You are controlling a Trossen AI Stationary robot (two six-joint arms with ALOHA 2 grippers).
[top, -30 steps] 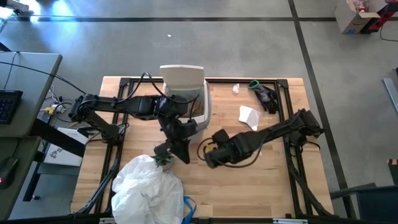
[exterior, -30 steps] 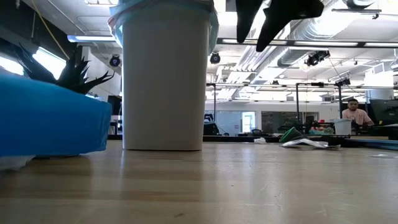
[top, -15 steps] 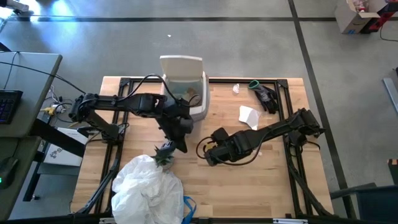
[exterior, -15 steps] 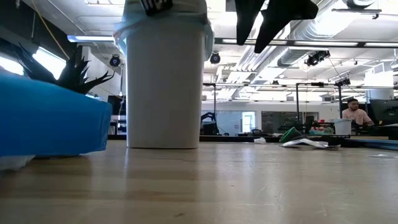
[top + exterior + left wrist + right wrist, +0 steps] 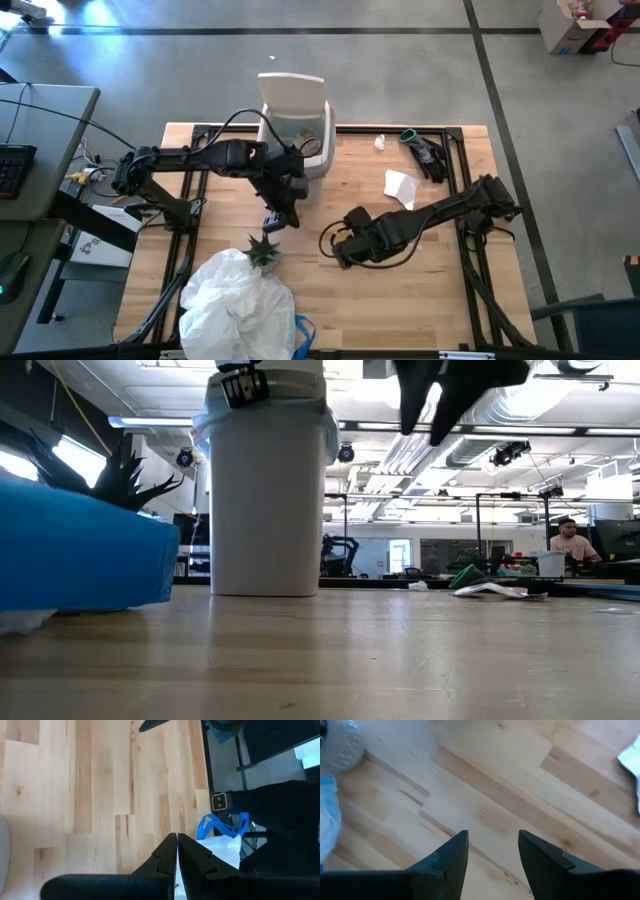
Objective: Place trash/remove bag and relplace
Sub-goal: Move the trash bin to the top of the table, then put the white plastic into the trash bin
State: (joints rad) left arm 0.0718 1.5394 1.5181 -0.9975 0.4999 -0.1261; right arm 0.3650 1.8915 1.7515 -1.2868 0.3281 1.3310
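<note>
The white bin (image 5: 297,135) stands upright at the far middle of the table, and the light-blue bag (image 5: 214,426) lines it and folds over its rim. Trash lies at the far right: a white paper (image 5: 400,187) and a small white scrap (image 5: 380,142). My left gripper (image 5: 275,217) hovers shut over bare wood between the bin and the green plant (image 5: 265,250), holding nothing; its closed fingertips (image 5: 176,844) show in the left wrist view. My right gripper (image 5: 335,245) hangs open above the table's middle, nothing between its fingers (image 5: 455,852).
A full white bag (image 5: 240,310) with blue ties (image 5: 220,826) fills the near left corner, next to the plant's grey pot (image 5: 340,750). A dark object with a green ring (image 5: 425,152) lies at the far right. Bare wood stretches across the near right.
My left gripper has drawn back from the plant toward the far edge and the bin, turning at the wrist, still shut. The bin has shifted a little toward the far edge and stands farther from the low camera.
</note>
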